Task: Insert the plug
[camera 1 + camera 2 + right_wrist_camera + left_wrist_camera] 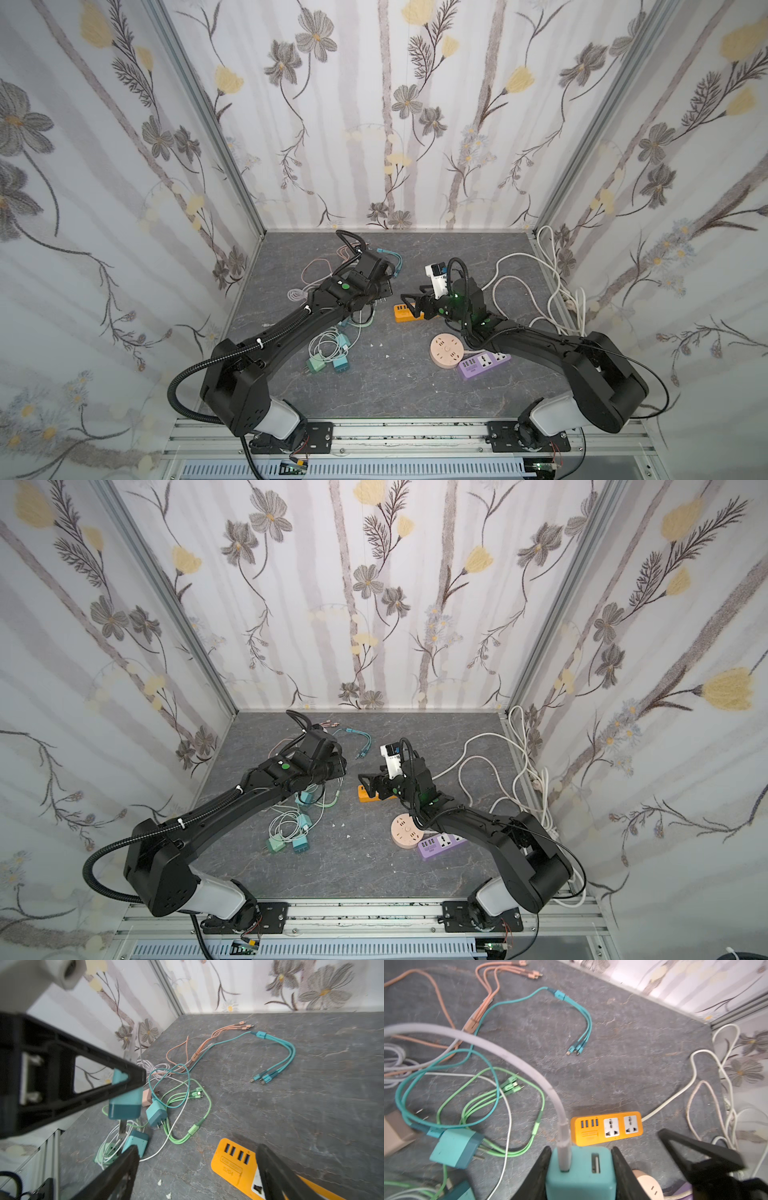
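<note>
Pinches teal plug (581, 1178) in left pincer (581, 1151), clear of the surface (633, 1064) near orange power strip (589, 1137). Holds right pincer (197, 1147) spread over strip's USB end. Best to pin strip down, square prongs (122, 1126) over a socket (611, 1127), press straight in.

Surface (374, 386): dark grey, stone-veined; bare across the near middle.
Orange power strip (606, 1127): flat, sockets up, near centre.
White cords (666, 1103): one runs from the orange strip; others loop along the right edge.
Round pink socket (448, 351): close against the purple power strip (484, 362), right of centre.
Teal chargers (341, 365): left of centre, among green cables (538, 1124).
Far side: teal three-headed cable (560, 994), pink cable (471, 1024) beside it.
</note>
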Action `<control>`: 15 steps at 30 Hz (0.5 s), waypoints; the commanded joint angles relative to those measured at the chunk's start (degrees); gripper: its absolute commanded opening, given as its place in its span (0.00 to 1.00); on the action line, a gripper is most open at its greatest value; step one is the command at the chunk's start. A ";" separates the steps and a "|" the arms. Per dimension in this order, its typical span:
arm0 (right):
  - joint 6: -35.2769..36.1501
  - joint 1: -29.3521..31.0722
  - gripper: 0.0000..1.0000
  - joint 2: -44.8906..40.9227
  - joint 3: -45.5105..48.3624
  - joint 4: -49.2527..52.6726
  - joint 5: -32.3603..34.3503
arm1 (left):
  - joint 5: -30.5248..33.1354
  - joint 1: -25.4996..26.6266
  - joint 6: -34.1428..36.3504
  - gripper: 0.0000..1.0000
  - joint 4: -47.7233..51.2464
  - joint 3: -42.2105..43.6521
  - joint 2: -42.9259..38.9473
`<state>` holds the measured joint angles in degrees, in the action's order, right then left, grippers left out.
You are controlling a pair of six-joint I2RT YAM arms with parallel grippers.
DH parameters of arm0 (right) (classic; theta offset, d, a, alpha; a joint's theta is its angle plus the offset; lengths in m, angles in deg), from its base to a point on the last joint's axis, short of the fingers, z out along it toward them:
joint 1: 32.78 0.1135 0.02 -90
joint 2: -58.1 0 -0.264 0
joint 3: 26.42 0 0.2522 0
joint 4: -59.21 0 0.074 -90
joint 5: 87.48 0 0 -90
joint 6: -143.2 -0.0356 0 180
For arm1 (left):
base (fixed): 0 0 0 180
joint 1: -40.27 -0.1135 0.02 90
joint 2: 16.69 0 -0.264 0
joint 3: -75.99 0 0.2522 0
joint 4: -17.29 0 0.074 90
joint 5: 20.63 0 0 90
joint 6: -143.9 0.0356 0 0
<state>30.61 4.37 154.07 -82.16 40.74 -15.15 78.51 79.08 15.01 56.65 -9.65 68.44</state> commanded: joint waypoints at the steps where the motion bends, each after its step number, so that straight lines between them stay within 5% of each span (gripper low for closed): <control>1: -3.40 0.46 0.85 2.36 -1.83 -9.23 -7.48 | -0.18 0.45 2.45 0.27 -3.04 -1.85 0.13; 15: -3.96 1.44 0.74 10.41 -7.10 -20.80 -9.22 | -1.41 0.57 3.56 0.29 -3.46 -2.86 0.04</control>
<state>26.70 5.79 163.66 -88.52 25.42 -23.09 77.27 79.67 18.00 55.23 -12.01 68.59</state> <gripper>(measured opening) 0.744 0.398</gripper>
